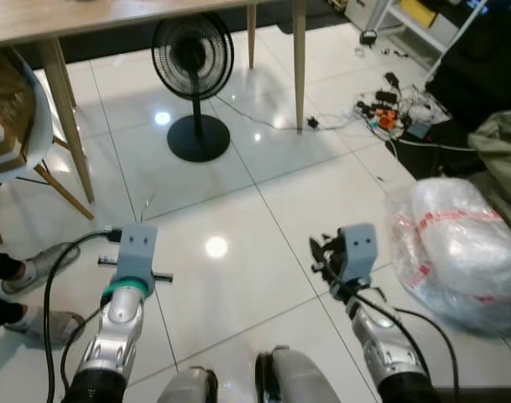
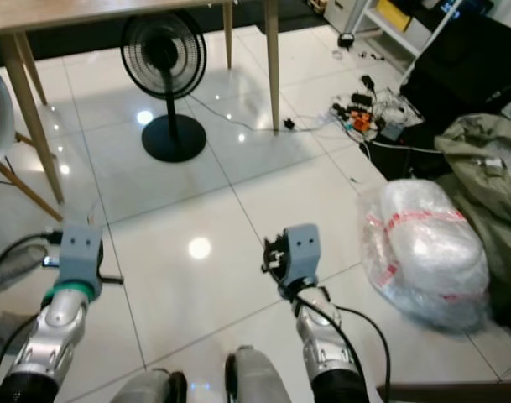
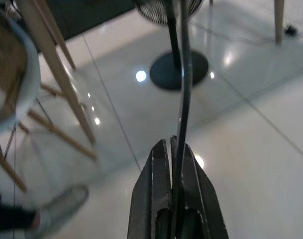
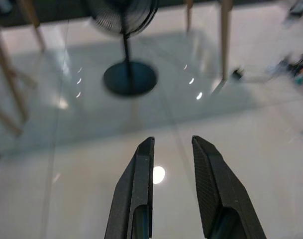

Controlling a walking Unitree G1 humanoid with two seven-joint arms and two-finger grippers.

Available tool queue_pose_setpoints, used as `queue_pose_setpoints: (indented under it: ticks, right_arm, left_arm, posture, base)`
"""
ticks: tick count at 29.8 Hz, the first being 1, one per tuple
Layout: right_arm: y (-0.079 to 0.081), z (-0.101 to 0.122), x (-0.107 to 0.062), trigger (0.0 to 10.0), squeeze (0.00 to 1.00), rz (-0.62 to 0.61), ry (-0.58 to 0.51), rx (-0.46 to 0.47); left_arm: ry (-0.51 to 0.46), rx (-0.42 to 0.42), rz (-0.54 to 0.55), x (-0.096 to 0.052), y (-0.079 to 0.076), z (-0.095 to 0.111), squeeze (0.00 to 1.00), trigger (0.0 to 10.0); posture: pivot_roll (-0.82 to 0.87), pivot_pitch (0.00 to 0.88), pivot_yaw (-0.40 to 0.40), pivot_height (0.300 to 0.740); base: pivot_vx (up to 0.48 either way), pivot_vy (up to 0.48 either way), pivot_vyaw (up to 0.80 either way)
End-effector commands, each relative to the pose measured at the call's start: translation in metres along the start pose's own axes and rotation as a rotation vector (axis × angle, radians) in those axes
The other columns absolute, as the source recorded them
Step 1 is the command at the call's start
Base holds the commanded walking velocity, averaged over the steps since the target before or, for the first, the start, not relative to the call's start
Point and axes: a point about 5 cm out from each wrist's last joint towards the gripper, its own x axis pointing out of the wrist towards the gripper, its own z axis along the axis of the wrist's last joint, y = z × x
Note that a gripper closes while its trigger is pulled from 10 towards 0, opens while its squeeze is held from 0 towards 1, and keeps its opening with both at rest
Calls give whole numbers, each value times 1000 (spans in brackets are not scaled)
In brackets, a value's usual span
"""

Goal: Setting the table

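Left wrist view: left gripper (image 3: 173, 149) pinches the flat handle of a thin metal utensil (image 3: 183, 74), held above floor tiles. Judged light, rigid, slippery; grip low on the handle suits. Right gripper (image 4: 172, 144) spread, empty.
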Motion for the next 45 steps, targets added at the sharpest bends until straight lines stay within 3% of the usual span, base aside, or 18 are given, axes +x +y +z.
queue_pose_setpoints:
  ticks: [1,9,28,45]
  right_arm:
    - [-9,4,0,10000,0,-56,-15,-12]
    - [-11,22,6,10000,0,-51,-75,-37]
    - [-9,23,5,10000,0,-67,-70,-20]
    - [-5,41,10,10000,0,-69,-129,2]
  left_arm:
    - [-32,8,-9,1,1,8,0,10000]
    - [-149,19,-37,8,-1,40,0,10000]
    - [-168,15,-36,7,2,49,0,10000]
    - [-259,40,-9,8,12,77,0,10000]
  posture:
    - [-103,69,27,740]
    - [-98,66,26,740]
    - [-94,77,26,740]
    - [-83,80,28,740]
  base:
    - [465,0,0]
    - [465,0,0]
    - [466,0,0]
    - [467,0,0]
